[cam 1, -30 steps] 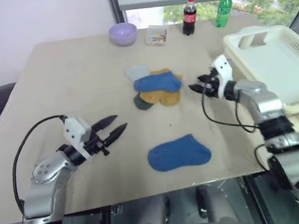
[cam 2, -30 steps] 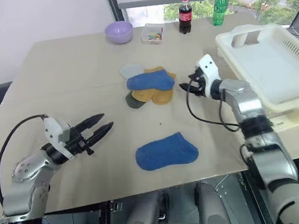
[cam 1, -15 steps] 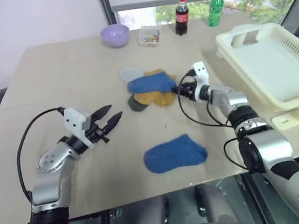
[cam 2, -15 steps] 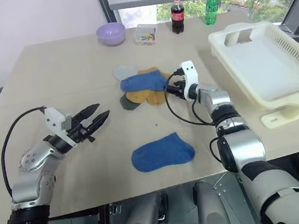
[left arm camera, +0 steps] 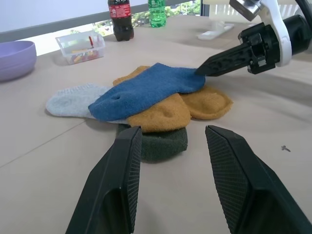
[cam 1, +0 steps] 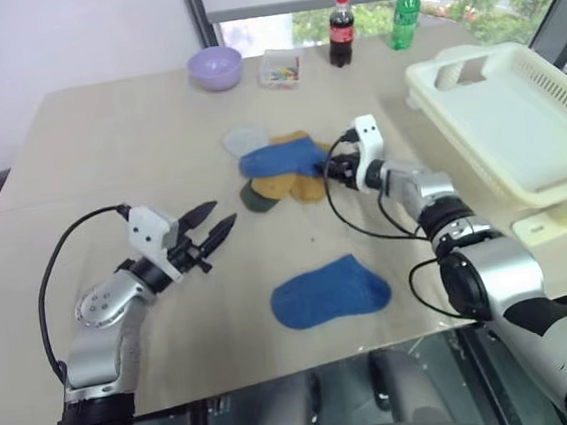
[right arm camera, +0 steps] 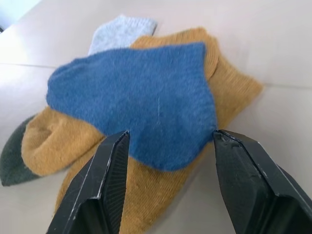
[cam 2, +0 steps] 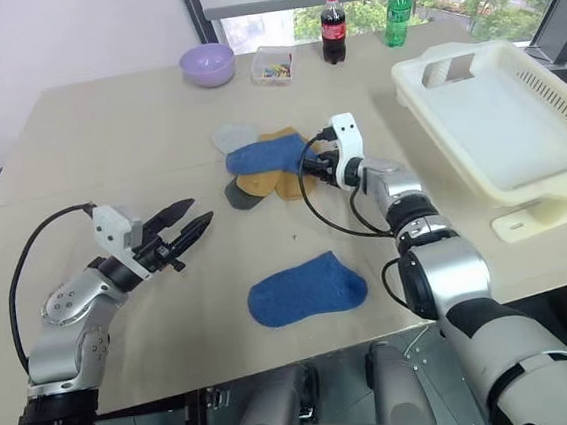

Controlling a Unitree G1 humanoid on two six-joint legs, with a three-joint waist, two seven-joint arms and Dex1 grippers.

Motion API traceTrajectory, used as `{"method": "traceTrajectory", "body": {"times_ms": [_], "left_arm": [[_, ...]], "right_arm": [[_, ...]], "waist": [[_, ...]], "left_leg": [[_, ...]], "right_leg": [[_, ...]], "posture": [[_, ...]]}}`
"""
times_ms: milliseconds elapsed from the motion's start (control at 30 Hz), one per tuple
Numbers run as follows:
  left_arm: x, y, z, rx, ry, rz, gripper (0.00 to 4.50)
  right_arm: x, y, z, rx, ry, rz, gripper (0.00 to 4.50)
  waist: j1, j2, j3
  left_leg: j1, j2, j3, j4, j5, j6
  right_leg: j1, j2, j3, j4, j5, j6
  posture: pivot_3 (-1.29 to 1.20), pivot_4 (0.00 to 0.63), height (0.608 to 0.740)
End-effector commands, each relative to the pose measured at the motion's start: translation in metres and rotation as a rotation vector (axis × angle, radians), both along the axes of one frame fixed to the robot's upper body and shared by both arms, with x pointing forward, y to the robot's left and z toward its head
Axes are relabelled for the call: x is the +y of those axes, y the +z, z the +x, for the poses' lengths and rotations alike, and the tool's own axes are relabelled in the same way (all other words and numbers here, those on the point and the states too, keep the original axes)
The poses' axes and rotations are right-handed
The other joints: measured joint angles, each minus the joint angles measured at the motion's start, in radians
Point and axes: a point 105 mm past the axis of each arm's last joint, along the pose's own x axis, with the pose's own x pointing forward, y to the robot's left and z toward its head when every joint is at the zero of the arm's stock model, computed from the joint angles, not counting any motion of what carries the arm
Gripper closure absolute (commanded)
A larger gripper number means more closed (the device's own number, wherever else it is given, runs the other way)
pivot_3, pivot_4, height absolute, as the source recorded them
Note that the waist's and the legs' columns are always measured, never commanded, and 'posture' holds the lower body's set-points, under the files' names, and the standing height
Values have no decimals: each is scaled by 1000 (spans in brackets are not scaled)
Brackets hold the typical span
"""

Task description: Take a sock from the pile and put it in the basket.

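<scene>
Right pincer (cam 1: 326,168): you have it low over the counter (cam 1: 105,129), jaws apart and holding nothing, its tips at the near edge of the sock (cam 1: 283,158). That placement reads as a set-up to straddle the sock's edge before closing.
Sock: the blue one lies on top of the pile (cam 1: 281,168), flat over the mustard socks (cam 1: 297,184), so it looks like the easiest piece to lift without dragging the others.
Left pincer (cam 1: 217,228): you hold it well apart from the pile, jaws parted and empty, pointing toward the socks; it seems parked out of the way.
Basket (cam 1: 516,120): it sits at the counter's right edge, beyond the right arm and apart from the pile; the drop-off is not yet begun.
Second blue sock (cam 1: 329,292): it lies alone near the front edge, clear of both pincers.
Right wrist view: you see the sock's rounded edge framed between the two fingers (right arm camera: 105,180), which the head views cannot resolve.
Left wrist view: it shows the right pincer's tip meeting the sock's edge from the side, plus a dark grey sock (left arm camera: 161,141) under the mustard ones.
Head views: they give you the basket's place relative to the pile.
</scene>
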Motion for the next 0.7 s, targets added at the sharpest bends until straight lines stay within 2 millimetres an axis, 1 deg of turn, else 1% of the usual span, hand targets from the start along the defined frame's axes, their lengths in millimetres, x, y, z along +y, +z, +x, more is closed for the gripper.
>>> {"method": "traceTrajectory", "body": {"times_ms": [33,67,167,233,300,333,467,567,700], "left_arm": [[-3,10,-3,-47,-7,10,2254],[-3,10,-3,-46,-9,12,2254],[-3,10,-3,-46,-8,13,2254],[-3,10,-3,-46,-6,13,2254],[-3,10,-3,-45,-6,14,2254],[-3,9,-3,-45,-6,15,2254],[-5,7,-3,-38,-14,20,2254],[-7,7,-2,-37,-19,18,2254],[-8,5,-3,-33,-25,32,2254]], "right_arm": [[9,20,2,-64,24,20,1726],[10,20,2,-65,24,21,1726],[10,24,3,-82,19,30,2492],[9,26,4,-89,12,33,3356],[8,26,5,-93,9,34,4408],[7,26,5,-96,9,31,4466],[8,27,4,-113,21,22,4466],[8,33,2,-134,34,27,4466],[5,39,-6,-124,75,45,4466]], "waist": [[0,0,0],[0,0,0],[0,0,0],[0,0,0],[0,0,0],[0,0,0],[0,0,0],[0,0,0],[1,0,0]], "left_leg": [[0,0,0,0,0,0],[0,0,0,0,0,0],[0,0,0,0,0,0],[0,0,0,0,0,0],[0,0,0,0,0,0],[0,0,0,0,0,0],[0,0,0,0,0,0],[0,0,0,0,0,0],[0,0,0,0,0,0]], "right_leg": [[0,0,0,0,0,0],[0,0,0,0,0,0],[0,0,0,0,0,0],[0,0,0,0,0,0],[0,0,0,0,0,0],[0,0,0,0,0,0],[0,0,0,0,0,0],[-1,0,0,0,0,0],[-1,0,0,0,0,0]], "posture": [[0,150,732],[0,150,732],[0,150,732],[0,150,732],[0,150,732],[0,150,732],[0,150,732],[0,150,732],[0,150,732]]}}
